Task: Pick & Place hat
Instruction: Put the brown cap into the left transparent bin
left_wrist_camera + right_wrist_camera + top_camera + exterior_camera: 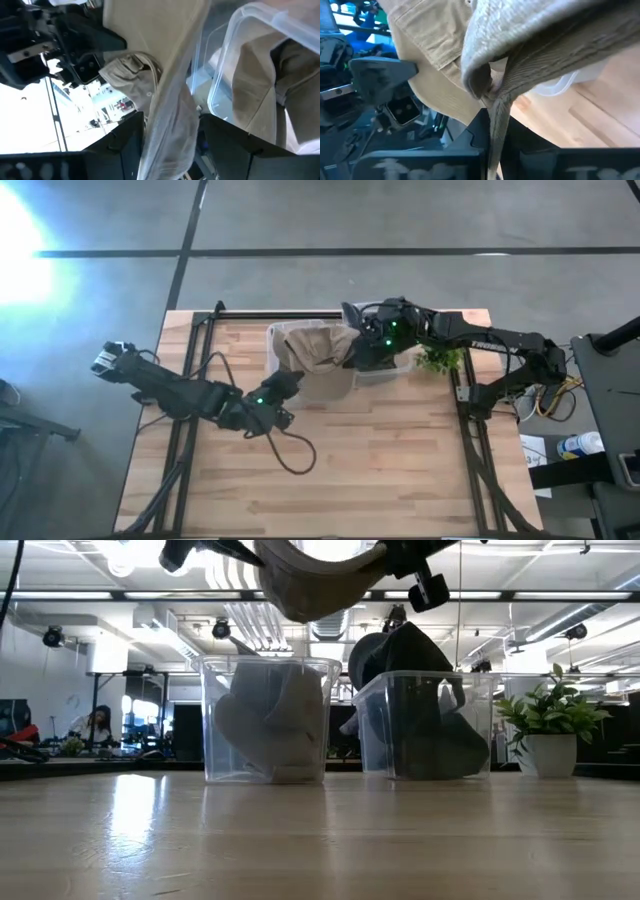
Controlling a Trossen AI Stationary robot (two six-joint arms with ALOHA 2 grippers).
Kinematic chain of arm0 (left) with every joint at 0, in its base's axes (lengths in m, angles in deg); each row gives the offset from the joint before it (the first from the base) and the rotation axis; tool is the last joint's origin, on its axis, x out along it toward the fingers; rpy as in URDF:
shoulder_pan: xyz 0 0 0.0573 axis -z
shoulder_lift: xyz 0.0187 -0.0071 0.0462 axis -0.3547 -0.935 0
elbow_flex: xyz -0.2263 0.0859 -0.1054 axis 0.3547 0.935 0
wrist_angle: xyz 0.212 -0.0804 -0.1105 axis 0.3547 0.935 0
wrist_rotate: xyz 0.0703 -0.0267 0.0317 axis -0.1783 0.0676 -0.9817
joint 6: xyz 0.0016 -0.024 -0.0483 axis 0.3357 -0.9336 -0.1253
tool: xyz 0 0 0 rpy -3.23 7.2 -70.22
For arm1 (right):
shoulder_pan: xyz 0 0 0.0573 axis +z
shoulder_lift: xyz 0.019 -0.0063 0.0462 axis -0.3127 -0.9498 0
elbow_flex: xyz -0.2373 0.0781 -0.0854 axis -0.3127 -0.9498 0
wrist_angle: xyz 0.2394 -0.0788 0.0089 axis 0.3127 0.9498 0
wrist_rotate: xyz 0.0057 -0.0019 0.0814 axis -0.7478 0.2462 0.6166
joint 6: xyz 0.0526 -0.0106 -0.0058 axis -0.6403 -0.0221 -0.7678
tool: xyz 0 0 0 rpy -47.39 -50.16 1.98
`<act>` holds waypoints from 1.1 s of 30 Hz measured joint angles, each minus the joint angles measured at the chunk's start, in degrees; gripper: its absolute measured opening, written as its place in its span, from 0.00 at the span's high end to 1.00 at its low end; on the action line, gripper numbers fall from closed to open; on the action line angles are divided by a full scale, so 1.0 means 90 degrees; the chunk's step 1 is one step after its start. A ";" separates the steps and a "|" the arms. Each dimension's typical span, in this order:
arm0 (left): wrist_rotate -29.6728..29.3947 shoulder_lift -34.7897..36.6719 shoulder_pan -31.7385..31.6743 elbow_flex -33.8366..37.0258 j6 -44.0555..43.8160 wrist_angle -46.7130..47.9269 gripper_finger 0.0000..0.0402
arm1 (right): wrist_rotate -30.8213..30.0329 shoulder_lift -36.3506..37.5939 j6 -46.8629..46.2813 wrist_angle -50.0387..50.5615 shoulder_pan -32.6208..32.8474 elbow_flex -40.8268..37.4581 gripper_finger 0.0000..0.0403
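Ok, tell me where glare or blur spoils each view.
High view: white glare burns out the floor at the upper left. Low view: ceiling lights wash out above the tan hat, and the table shines. Both wrist views: the hat is so close that its cloth blurs, and the left one's background is overexposed.

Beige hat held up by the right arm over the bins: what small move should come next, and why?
Probably close the left gripper on it. The beige hat hangs between the left gripper and right gripper, roughly above the left clear bin that already holds beige fabric; the other bin holds dark hats.
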 joint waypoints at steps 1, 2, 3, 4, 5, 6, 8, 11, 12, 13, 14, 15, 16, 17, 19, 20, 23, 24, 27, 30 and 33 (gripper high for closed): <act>0.0001 -0.0015 -0.0044 0.0000 0.0028 -0.0019 0.50 | 0.0031 -0.0039 -0.0036 -0.0003 0.0033 0.0000 0.97; -0.0001 -0.0036 -0.0075 0.0000 0.0031 -0.0042 0.50 | 0.0046 -0.0077 -0.0046 -0.0018 0.0055 0.0000 0.97; -0.0004 -0.0053 -0.0100 0.0000 0.0031 -0.0072 0.50 | 0.0049 -0.0116 -0.0048 -0.0030 0.0067 0.0000 0.97; -0.0006 -0.0065 -0.0111 0.0000 0.0032 -0.0111 0.50 | 0.0050 -0.0155 -0.0056 -0.0070 0.0072 0.0000 0.97; -0.0003 -0.0076 -0.0113 0.0000 0.0035 -0.0141 0.50 | 0.0050 -0.0185 -0.0094 -0.0162 0.0083 0.0000 0.97; 0.0002 -0.0095 -0.0114 0.0000 0.0036 -0.0157 0.51 | 0.0060 -0.0204 -0.0120 -0.0314 0.0082 0.0000 0.97; 0.0023 -0.0136 -0.0112 0.0000 0.0039 -0.0179 0.52 | 0.0068 -0.0208 -0.0181 -0.0621 0.0082 0.0000 0.97; 0.0029 -0.0228 -0.0112 0.0000 0.0045 -0.0201 0.58 | 0.0062 -0.0208 -0.0313 -0.1032 0.0075 0.0000 0.96; 0.0028 -0.0261 -0.0112 0.0000 0.0045 -0.0201 0.60 | 0.0060 -0.0208 -0.0334 -0.1081 0.0075 0.0000 0.96; 0.0030 -0.0296 -0.0112 0.0000 0.0049 -0.0201 0.64 | 0.0061 -0.0208 -0.0356 -0.1127 0.0075 0.0000 0.95; 0.0032 -0.0329 -0.0112 0.0000 0.0057 -0.0199 0.68 | 0.0057 -0.0208 -0.0359 -0.1142 0.0075 0.0000 0.93; 0.0032 -0.0364 -0.0112 0.0000 0.0067 -0.0198 0.72 | 0.0059 -0.0208 -0.0359 -0.1138 0.0075 0.0000 0.92; 0.0024 -0.0395 -0.0112 0.0000 0.0067 -0.0201 0.77 | 0.0062 -0.0208 -0.0358 -0.1127 0.0075 0.0000 0.90; 0.0004 -0.0422 -0.0112 0.0000 0.0067 -0.0203 0.82 | 0.0060 -0.0208 -0.0356 -0.1110 0.0079 0.0000 0.89; -0.0006 -0.0453 -0.0109 0.0002 0.0082 -0.0204 0.92 | 0.0057 -0.0208 -0.0316 -0.1051 0.0079 0.0000 0.87; -0.0006 -0.0460 -0.0106 0.0002 0.0078 -0.0224 0.95 | 0.0045 -0.0208 -0.0298 -0.1001 0.0079 0.0000 0.86; -0.0037 -0.0464 -0.0102 0.0005 0.0035 -0.0245 0.97 | 0.0044 -0.0206 -0.0164 -0.0841 0.0075 0.0000 0.82; -0.0051 -0.0464 -0.0104 0.0005 0.0003 -0.0247 0.96 | 0.0043 -0.0197 -0.0121 -0.0763 0.0079 0.0000 0.81; -0.0104 -0.0464 -0.0097 0.0005 -0.0272 -0.0225 0.97 | -0.0084 -0.0158 0.0165 -0.0505 0.0084 0.0007 0.76; -0.0253 -0.0451 -0.0085 0.0005 -0.0677 -0.0168 0.98 | -0.0166 -0.0050 0.0481 -0.0216 0.0077 0.0010 0.70; -0.0285 -0.0375 -0.0085 -0.0012 -0.1487 -0.0136 0.98 | -0.0357 0.0156 0.0810 0.0064 0.0065 0.0010 0.65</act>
